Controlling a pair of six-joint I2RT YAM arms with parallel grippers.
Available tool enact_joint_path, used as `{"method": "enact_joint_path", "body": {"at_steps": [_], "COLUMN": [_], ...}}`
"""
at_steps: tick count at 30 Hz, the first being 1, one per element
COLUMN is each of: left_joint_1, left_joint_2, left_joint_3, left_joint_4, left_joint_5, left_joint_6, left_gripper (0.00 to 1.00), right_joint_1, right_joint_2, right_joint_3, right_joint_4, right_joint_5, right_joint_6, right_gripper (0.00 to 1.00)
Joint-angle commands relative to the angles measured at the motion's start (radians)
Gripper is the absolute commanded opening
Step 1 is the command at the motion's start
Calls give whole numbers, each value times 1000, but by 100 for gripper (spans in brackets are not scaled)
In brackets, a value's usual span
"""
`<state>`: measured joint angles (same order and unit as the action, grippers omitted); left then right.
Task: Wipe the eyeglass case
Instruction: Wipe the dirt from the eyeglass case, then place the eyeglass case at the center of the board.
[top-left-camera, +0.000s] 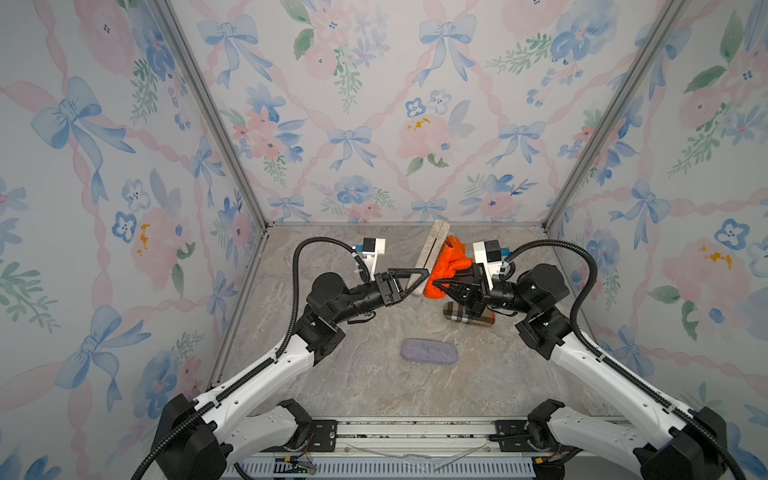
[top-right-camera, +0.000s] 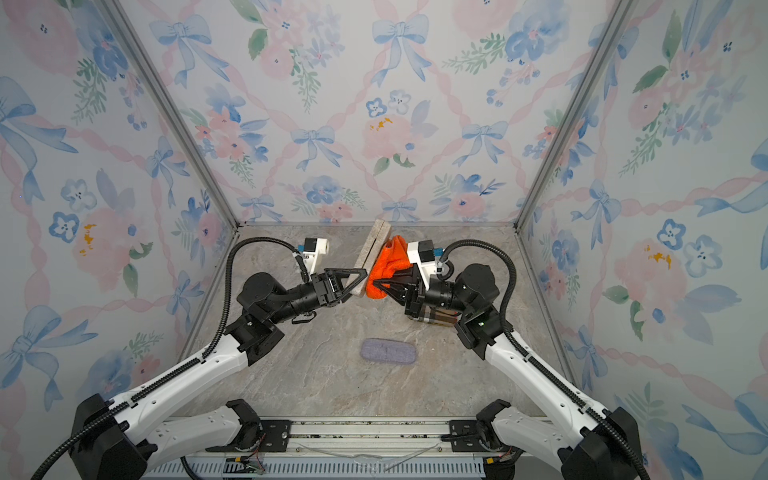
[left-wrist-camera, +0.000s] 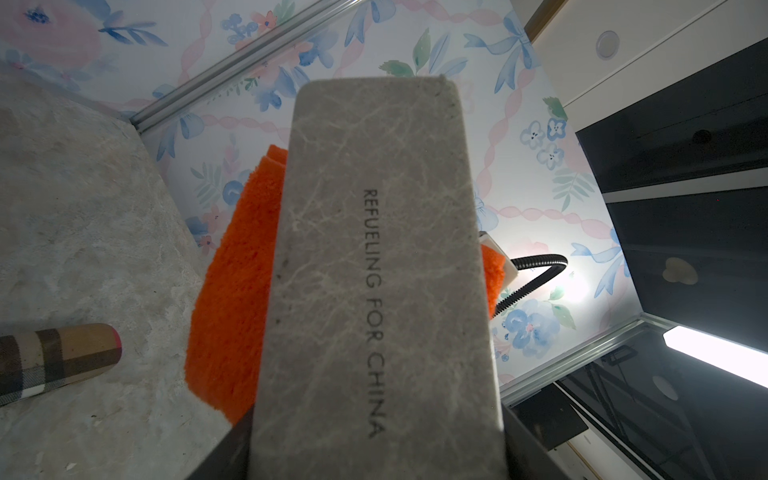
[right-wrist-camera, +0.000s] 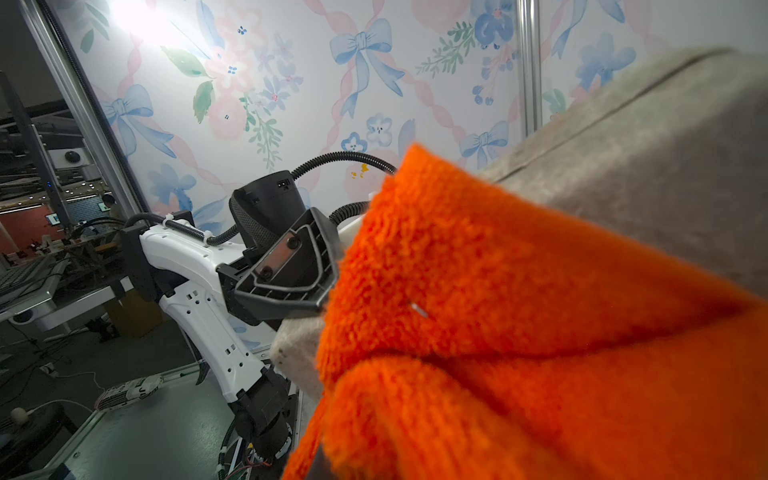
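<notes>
Left fingers (right-wrist-camera: 291, 266) clamped on lower end of case (top-left-camera: 430, 249). Case held off table (top-left-camera: 332, 374), tilted, far end up. Right fingers (top-left-camera: 455, 286) pinched together on cloth (top-left-camera: 446, 266); cloth lies against case's right face.
Step, judged: wiping stroke along that face.
To do well: press cloth flat, stroke full length, left grip firm against push, then turn case for other face.
Plaid case (top-left-camera: 457, 318) lies below right arm: avoid.

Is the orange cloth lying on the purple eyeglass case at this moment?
No, the orange cloth is pinched in the right tool against the lifted beige case, while the purple case lies bare.
</notes>
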<state>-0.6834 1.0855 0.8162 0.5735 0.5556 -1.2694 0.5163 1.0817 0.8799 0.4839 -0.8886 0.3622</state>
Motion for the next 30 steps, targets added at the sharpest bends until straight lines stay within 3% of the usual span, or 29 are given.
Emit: {"method": "enact_joint_path", "body": {"at_steps": [1, 5, 9, 14, 18, 23, 30], "left_joint_1": [-17, -24, -5, 51, 64, 52, -3], "left_joint_2": [-4, -16, -48, -83, -55, 35, 210], "left_joint_3": [-8, -18, -37, -74, -142, -160, 21], "left_joint_4": [17, 14, -29, -40, -67, -129, -515], "left_joint_5": [138, 152, 135, 121, 62, -112, -544], "left_joint_6": [-5, 0, 14, 24, 152, 313, 569], "left_gripper": [32, 32, 32, 32, 34, 34, 31], "right_joint_1": [-64, -142, -165, -202, -281, -303, -252], "right_joint_2": [69, 185, 208, 153, 154, 99, 25], "right_joint_3": [141, 259, 264, 206, 179, 87, 10], "right_joint_4": [-95, -85, -53, -127, -167, -122, -180], "right_joint_5": [-47, -120, -111, 10, 125, 129, 170], "right_joint_6": [-75, -32, -12, -57, -50, 41, 93], "right_gripper": [0, 0, 0, 0, 0, 0, 0]}}
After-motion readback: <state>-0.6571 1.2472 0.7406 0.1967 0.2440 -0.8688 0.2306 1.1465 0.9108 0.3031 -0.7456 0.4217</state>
